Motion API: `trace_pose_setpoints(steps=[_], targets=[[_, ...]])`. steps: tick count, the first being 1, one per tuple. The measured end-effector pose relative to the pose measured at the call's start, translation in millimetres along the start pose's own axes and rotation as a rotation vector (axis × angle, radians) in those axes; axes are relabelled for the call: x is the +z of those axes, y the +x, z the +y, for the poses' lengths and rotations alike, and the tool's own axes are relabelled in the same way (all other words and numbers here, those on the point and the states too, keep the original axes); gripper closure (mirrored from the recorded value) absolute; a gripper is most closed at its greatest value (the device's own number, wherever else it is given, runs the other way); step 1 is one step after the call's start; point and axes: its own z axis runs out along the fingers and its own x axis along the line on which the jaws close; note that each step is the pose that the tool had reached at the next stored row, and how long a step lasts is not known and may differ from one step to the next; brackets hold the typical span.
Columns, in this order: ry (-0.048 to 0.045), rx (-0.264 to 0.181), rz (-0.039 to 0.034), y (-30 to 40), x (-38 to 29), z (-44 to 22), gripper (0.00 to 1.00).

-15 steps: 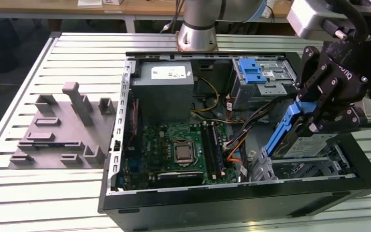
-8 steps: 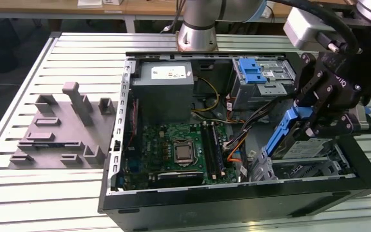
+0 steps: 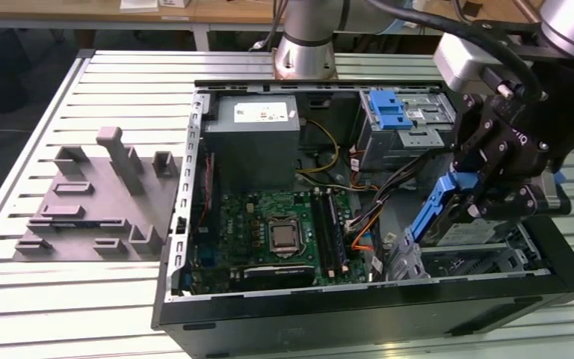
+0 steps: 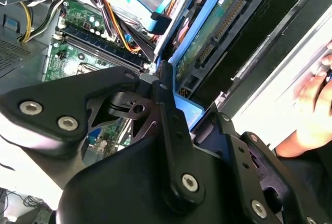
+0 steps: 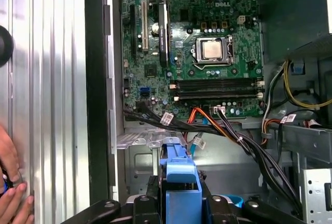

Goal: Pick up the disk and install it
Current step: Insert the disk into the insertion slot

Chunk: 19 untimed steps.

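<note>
Within the gripper (image 3: 474, 200), flat blue-framed disk (image 3: 427, 213)

disk (image 3: 430, 212): silver-grey drive in a blue plastic carrier frame;
pose: on edge, tilted, blue frame towards the exterior view's left;
place: raised over the metal drive cage (image 3: 466, 262), inside the open computer case (image 3: 367, 308);
hold: clamped by the gripper (image 3: 486, 198)

The case (image 3: 367, 318) lies on the counter (image 3: 48, 299). From the exterior view's left to right come the fixture block (image 3: 98, 194), the case's motherboard (image 3: 277, 232), then the disk (image 3: 433, 211), on edge in the hand (image 3: 486, 200).
</note>
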Motion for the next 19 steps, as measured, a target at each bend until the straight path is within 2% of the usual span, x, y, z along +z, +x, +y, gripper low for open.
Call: trace_pose_setpoints(steps=[19], targets=[[0.0002, 0.0, -0.0006, -0.1, 17.7, -2.6, 0.63]])
